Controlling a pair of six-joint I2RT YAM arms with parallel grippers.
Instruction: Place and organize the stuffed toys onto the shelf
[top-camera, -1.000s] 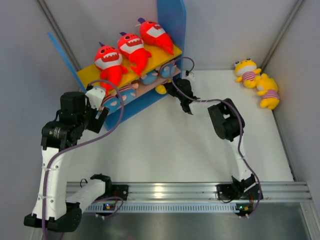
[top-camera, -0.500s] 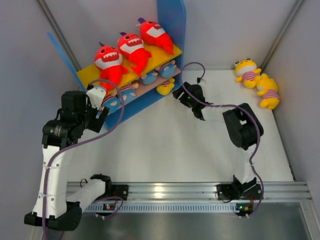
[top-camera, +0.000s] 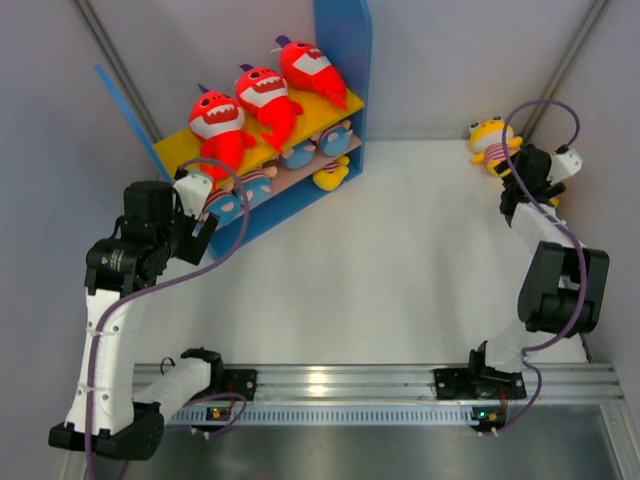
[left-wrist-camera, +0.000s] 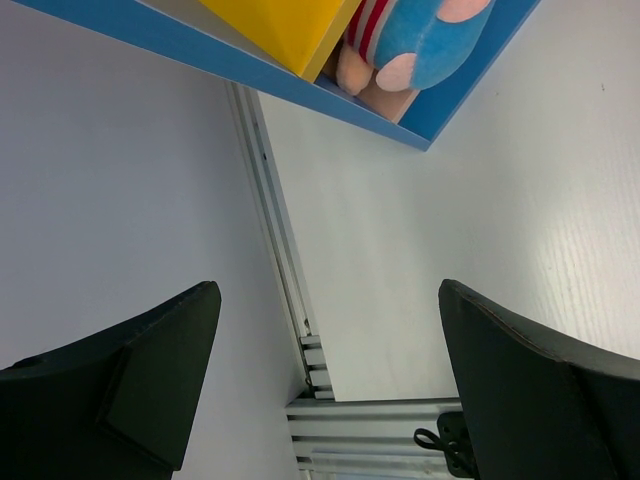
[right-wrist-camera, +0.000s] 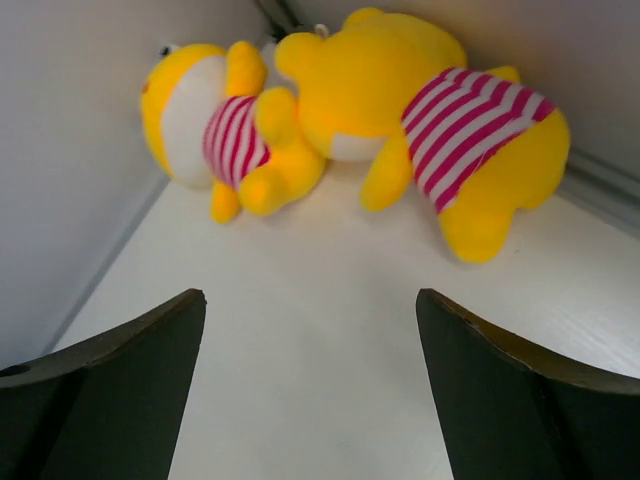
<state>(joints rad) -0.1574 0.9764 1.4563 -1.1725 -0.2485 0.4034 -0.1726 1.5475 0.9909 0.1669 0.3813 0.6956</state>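
No legible text, label, brand, number or sign in any of the views.
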